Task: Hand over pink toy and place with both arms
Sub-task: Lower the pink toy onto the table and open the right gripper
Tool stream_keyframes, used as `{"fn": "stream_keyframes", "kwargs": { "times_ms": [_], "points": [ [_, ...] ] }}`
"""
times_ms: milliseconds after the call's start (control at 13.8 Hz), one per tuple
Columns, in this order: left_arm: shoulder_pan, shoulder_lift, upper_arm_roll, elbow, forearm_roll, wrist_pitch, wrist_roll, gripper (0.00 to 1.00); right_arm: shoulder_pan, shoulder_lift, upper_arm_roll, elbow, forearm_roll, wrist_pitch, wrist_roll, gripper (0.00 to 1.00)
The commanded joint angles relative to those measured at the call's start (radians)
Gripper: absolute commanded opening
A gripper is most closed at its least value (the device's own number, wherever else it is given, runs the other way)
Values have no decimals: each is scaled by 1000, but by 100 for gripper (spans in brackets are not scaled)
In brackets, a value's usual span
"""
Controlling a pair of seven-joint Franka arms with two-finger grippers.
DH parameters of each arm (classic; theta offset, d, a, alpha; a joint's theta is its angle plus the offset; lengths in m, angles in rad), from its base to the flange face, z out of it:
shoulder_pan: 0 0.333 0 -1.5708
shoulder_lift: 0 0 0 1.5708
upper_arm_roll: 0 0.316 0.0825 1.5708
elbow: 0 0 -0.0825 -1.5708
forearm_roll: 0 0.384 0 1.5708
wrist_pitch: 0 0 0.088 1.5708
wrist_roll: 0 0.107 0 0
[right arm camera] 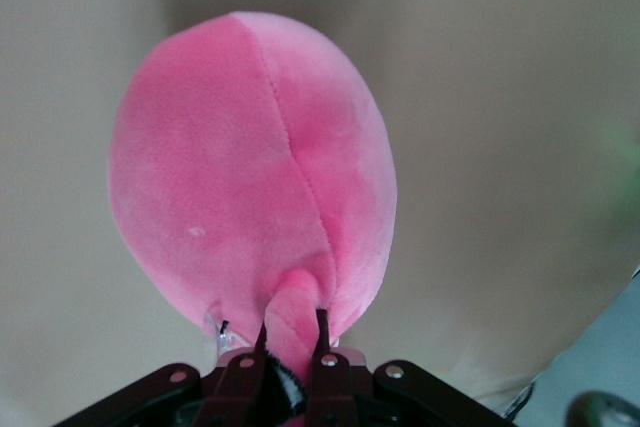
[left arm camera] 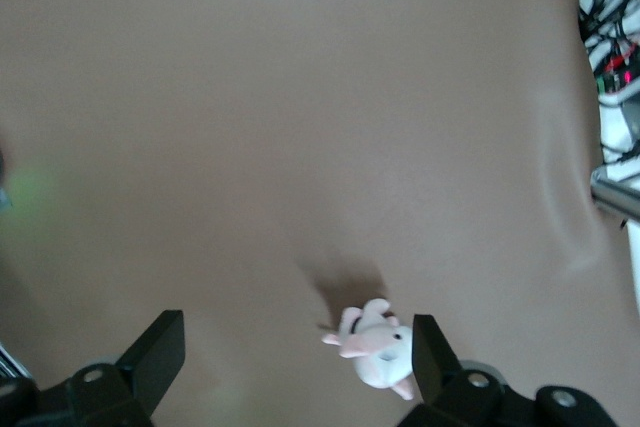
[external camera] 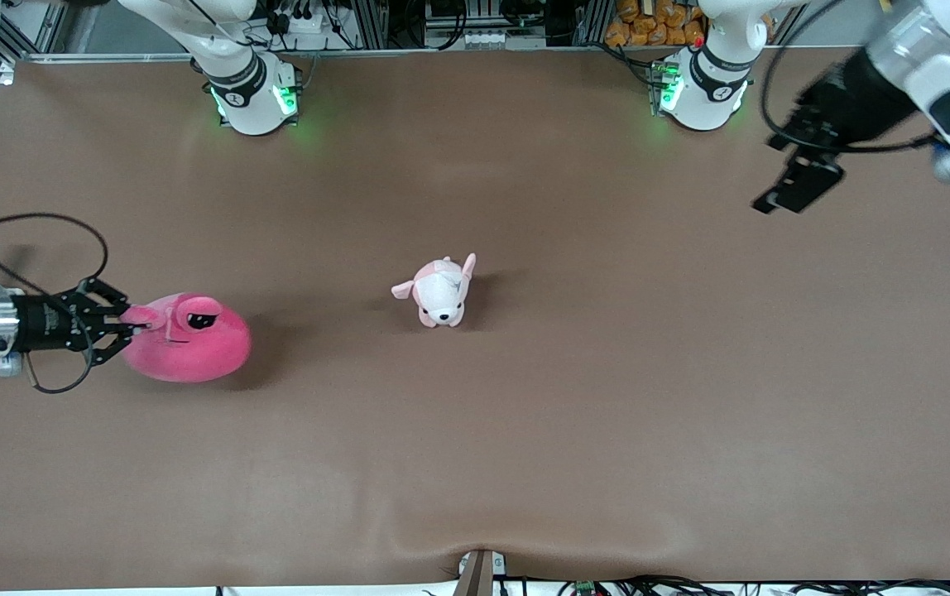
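Observation:
The pink toy is a round hot-pink plush at the right arm's end of the table, one black squinting eye up. My right gripper is shut on one of its stalk bumps. In the right wrist view the toy fills the middle and the gripper pinches the bump. I cannot tell whether the toy rests on the table or hangs above it. My left gripper is open and empty, high over the left arm's end of the table; it also shows in the left wrist view.
A small pale pink-and-white puppy plush stands mid-table, also in the left wrist view. The brown table cover has a ripple at its front edge. Both arm bases stand along the top.

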State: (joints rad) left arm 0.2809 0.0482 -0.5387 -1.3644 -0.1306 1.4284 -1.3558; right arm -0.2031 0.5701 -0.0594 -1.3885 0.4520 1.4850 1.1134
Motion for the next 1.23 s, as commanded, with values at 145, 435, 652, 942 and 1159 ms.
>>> {"fn": "stream_keyframes", "kwargs": {
  "times_ms": [145, 435, 652, 942, 1159],
  "points": [
    [75, 4, -10, -9, 75, -25, 396, 100, -147, 105, 27, -47, -3, 1, -208, 0],
    [76, 19, -10, -12, 149, -25, 576, 100, -128, 102, 29, -6, -9, -11, -268, 100],
    [78, 33, -12, -9, 196, -22, 667, 100, -93, 76, 38, 138, 1, -137, -230, 100],
    [5, 22, 56, -36, 209, -9, 788, 100, -55, -1, 81, 333, 5, -317, -253, 100],
    [-181, -59, 314, -137, 206, -6, 1010, 100, -33, -125, 118, 338, -1, -356, -374, 100]
  ]
}}
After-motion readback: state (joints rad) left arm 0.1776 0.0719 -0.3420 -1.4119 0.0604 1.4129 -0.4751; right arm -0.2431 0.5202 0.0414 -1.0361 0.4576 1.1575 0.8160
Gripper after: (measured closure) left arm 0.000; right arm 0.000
